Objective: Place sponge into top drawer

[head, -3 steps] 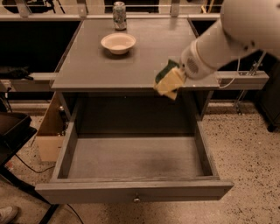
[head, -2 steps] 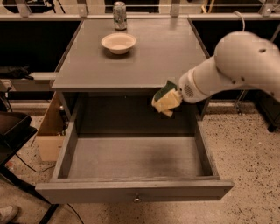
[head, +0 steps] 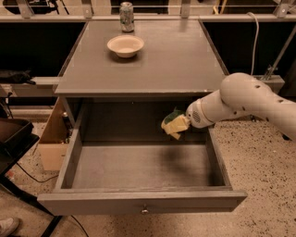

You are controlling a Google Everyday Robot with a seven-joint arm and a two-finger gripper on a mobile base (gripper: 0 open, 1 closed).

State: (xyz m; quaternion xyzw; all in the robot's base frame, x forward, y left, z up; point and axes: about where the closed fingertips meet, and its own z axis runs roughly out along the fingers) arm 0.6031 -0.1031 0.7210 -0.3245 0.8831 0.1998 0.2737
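Over the back right of the open drawer [head: 138,167] the gripper [head: 179,124] is closed on the sponge [head: 171,125] — the bowl [head: 125,46] and can [head: 126,10] stand well behind it, on its left.

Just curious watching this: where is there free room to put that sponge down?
The drawer floor is bare wall to wall; the gripper holds the sponge over its back right part. The tabletop is free in front of and right of the bowl; only the back, near the can, is taken.

Speckled stone floor [head: 266,185], grey table [head: 162,65], cardboard box [head: 52,136] at its left, pale rail [head: 152,18] behind
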